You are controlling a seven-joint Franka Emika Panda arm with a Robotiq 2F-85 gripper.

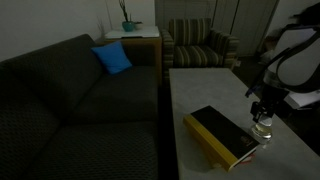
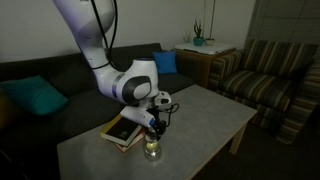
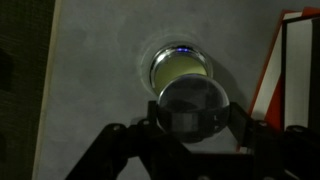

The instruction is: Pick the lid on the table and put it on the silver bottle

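The hand (image 3: 193, 114) grips the lid (image 3: 193, 100) flat by its edges just above the open bottle (image 3: 180, 68), which stands on the table (image 3: 90, 80) beside the book (image 3: 300, 80), apparently to lower it squarely onto the rim.

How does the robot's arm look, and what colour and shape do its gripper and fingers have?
The arm is white, built from thick rounded links, with dark bands at the joints. The gripper at its end is black and blocky. In the wrist view its fingers are black, angular bars. Markings are too dim to tell, but black cabling shows along the arm.
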